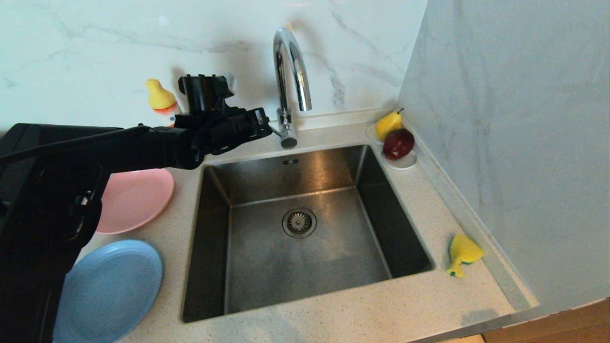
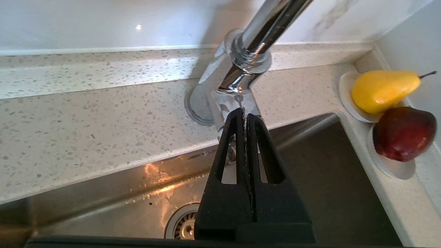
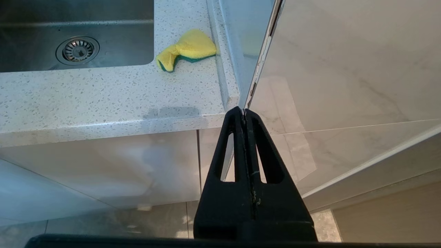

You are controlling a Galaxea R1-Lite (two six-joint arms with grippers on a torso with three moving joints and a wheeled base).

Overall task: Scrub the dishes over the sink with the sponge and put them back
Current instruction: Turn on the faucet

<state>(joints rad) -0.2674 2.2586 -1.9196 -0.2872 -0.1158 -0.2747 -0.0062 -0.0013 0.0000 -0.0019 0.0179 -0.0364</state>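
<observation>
The pink plate [image 1: 136,197] and the light-blue plate [image 1: 109,290] lie on the counter left of the sink [image 1: 267,267], partly hidden by my left arm. On the counter right of the sink lies the yellow sponge [image 1: 461,252], crumpled, with its green layer showing [image 3: 187,48]. My left gripper [image 1: 265,125] is shut and empty. It hovers over the sink's back edge with its tips [image 2: 244,113] right at the base of the chrome tap [image 2: 241,69]. The right gripper [image 3: 244,112] hangs shut and empty below the counter's front edge.
A yellow-capped orange bottle [image 1: 161,97] stands at the back wall behind my left arm. Two white saucers [image 1: 405,163] in the back right corner hold a yellow pear [image 1: 388,124] and a dark red apple [image 1: 398,143]. A grey side wall [image 1: 500,143] closes off the right.
</observation>
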